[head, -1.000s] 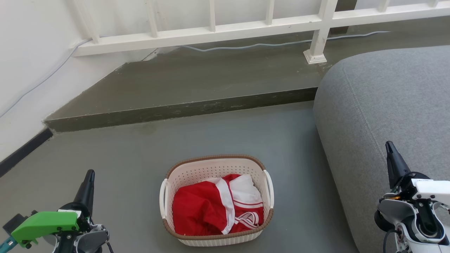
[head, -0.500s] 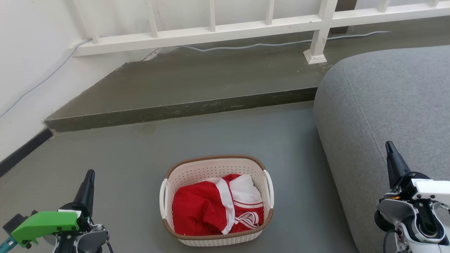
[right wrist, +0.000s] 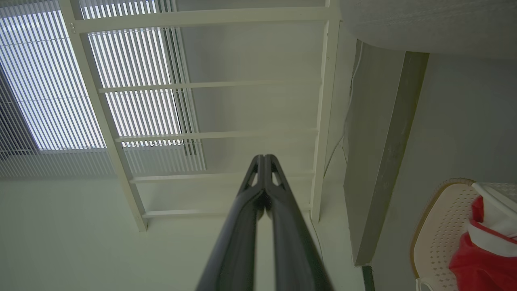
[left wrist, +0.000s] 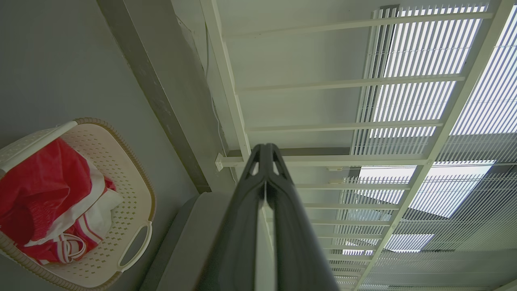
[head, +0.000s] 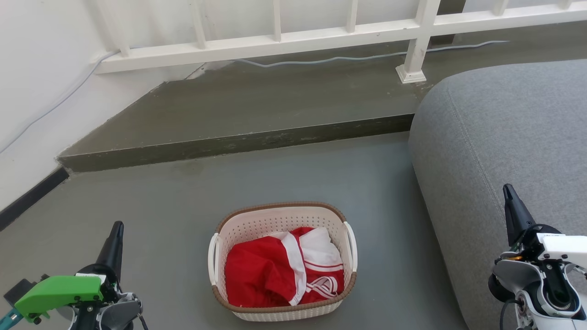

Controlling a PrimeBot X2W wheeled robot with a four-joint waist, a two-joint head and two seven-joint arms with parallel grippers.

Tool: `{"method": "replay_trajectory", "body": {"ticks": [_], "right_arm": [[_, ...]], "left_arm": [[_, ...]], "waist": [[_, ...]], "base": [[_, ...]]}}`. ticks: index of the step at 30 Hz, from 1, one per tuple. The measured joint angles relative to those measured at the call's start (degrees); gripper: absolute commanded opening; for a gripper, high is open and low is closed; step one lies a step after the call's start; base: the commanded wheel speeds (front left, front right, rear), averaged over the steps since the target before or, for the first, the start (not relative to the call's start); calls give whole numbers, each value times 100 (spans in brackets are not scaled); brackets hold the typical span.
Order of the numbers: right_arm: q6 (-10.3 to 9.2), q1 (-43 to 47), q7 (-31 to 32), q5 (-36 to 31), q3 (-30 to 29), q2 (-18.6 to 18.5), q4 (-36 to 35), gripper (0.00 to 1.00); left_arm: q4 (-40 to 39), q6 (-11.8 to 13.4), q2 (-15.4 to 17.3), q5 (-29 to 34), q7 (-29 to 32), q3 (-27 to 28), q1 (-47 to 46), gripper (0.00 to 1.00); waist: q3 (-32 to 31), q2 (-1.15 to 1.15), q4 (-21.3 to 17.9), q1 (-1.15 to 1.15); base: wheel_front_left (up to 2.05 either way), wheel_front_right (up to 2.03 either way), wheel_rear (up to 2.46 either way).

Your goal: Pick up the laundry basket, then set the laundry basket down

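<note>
Smooth grey floor [head: 183, 206], with a cream perforated plastic laundry basket [head: 275, 220] sat on it beside a grey fabric sofa [head: 504, 137].

- This looks like a home, most likely a living area. A grey upholstered sofa [head: 504, 137] with a stitched seam fills the right side of the head view.
- At lower centre a laundry basket [head: 275, 220] stands on the smooth grey floor [head: 321, 174], with a red and white garment [head: 261, 275] crumpled inside it.
- Across the top runs a white railing [head: 321, 36] along a raised grey step [head: 275, 105], with a pale cable [head: 344, 58] lying at its foot.
- At the upper left is a plain white wall [head: 36, 68] with dark skirting [head: 27, 197].
- At the upper right of the left wrist view, slatted blinds [left wrist: 424, 60] show bright.
</note>
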Motion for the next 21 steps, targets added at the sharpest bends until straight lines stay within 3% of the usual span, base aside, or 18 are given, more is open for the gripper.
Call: {"method": "replay_trajectory", "body": {"ticks": [21], "right_arm": [[0,0,0,0,-3,5,-1,0]], "left_arm": [[0,0,0,0,0,0,0,0]], "waist": [[0,0,0,0]], "base": [[0,0,0]]}}
